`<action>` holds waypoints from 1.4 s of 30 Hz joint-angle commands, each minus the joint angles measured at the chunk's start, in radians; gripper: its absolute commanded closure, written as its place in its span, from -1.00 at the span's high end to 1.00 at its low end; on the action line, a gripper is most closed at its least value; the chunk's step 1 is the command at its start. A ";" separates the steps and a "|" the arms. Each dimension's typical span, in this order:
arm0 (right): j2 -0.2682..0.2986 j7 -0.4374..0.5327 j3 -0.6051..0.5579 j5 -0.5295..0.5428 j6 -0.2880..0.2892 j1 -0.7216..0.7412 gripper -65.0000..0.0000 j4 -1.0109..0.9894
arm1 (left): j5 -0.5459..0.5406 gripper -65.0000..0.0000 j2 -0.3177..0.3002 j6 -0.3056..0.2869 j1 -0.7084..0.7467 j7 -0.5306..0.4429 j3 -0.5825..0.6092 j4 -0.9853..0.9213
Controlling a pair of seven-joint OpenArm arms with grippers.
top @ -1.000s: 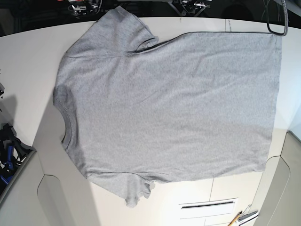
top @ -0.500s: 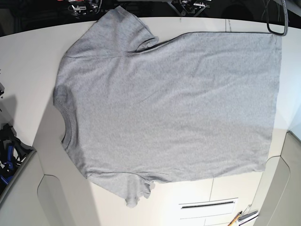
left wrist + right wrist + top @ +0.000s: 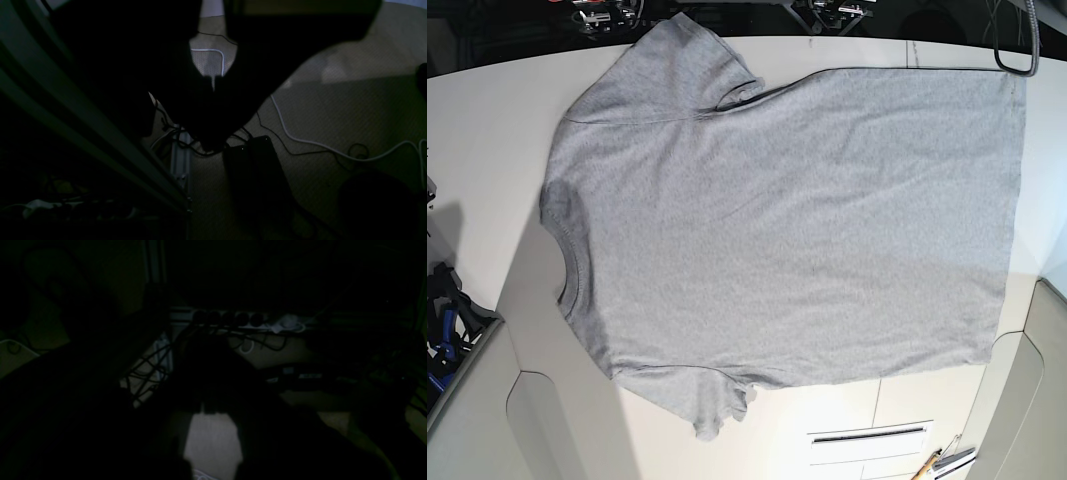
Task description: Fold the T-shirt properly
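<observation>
The heather-grey T-shirt (image 3: 787,220) lies spread flat on the white table (image 3: 487,130), plain side up. Its ribbed neck is at the left, its hem at the right, one sleeve at the far edge and one at the near edge. No lettering shows. Both grippers appear in the base view. The left gripper (image 3: 207,146) is a dark silhouette over the floor, its fingers meeting at a point, nothing between them. The right gripper (image 3: 208,350) is a very dark silhouette, also looking closed and empty. The shirt is out of both wrist views.
Black and blue gear (image 3: 442,320) sits past the table's left edge. The grippers are at the far edge. A cable (image 3: 1012,50) hangs at the far right. A white cabinet with a slot (image 3: 867,436) stands at the front. Floor cables (image 3: 300,136) show below.
</observation>
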 commanded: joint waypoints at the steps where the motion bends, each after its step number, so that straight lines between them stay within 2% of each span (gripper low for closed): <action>1: 0.011 0.017 -0.002 -0.003 -0.006 -0.001 -1.00 0.010 | 0.003 -1.00 0.005 -0.004 0.000 -0.009 0.003 0.006; 5: 0.027 0.017 -0.002 -0.003 -0.006 -0.045 -1.00 0.043 | 0.003 -1.00 -0.002 -0.004 0.028 -0.022 0.003 0.016; 8: 0.044 0.017 -0.002 -0.003 -0.006 -0.092 -1.00 0.086 | 0.002 -1.00 -0.020 -0.041 0.082 -0.035 0.003 0.068; 11: 0.066 0.017 -0.002 -0.002 -0.005 -0.152 -1.00 0.146 | -0.001 -1.00 -0.056 -0.089 0.157 -0.035 0.003 0.155; 15: 0.107 0.017 -0.002 0.010 -0.002 -0.261 -1.00 0.262 | -0.033 -1.00 -0.114 -0.092 0.292 -0.035 0.003 0.298; 17: 0.134 0.017 -0.002 0.055 0.018 -0.324 -1.00 0.339 | -0.064 -1.00 -0.150 -0.110 0.368 -0.035 0.003 0.376; 19: 0.165 0.016 -0.002 0.105 0.042 -0.391 -1.00 0.429 | -0.099 -1.00 -0.190 -0.150 0.446 -0.035 0.002 0.460; 24: 0.245 -0.043 -0.002 0.160 0.046 -0.589 -1.00 0.702 | -0.207 -1.00 -0.315 -0.258 0.659 -0.003 0.001 0.706; 28: 0.335 -0.071 0.000 0.193 0.045 -0.781 -1.00 0.982 | -0.312 -1.00 -0.414 -0.394 0.840 0.070 -0.080 0.941; 30: 0.377 -0.071 0.015 0.192 0.046 -0.880 -1.00 1.137 | -0.379 -1.00 -0.445 -0.484 0.926 0.129 -0.166 1.057; 32: 0.403 -0.079 0.051 0.193 0.047 -0.976 -1.00 1.299 | -0.480 -1.00 -0.467 -0.598 1.009 0.220 -0.274 1.169; 36: 0.409 -0.111 0.189 0.254 0.076 -1.113 -1.00 1.605 | -0.813 -1.00 -0.477 -0.608 1.145 0.458 -0.540 1.368; 38: 0.409 -0.162 0.280 0.341 0.123 -1.125 -1.00 1.728 | -0.992 -1.00 -0.477 -0.608 1.168 0.571 -0.660 1.452; 40: 0.400 -0.227 0.381 0.463 0.164 -1.102 -1.00 1.813 | -1.124 -1.00 -0.477 -0.608 1.162 0.673 -0.761 1.513; 42: 0.367 -0.290 0.490 0.566 0.243 -1.054 -1.00 1.840 | -1.231 -1.00 -0.477 -0.608 1.152 0.748 -0.838 1.555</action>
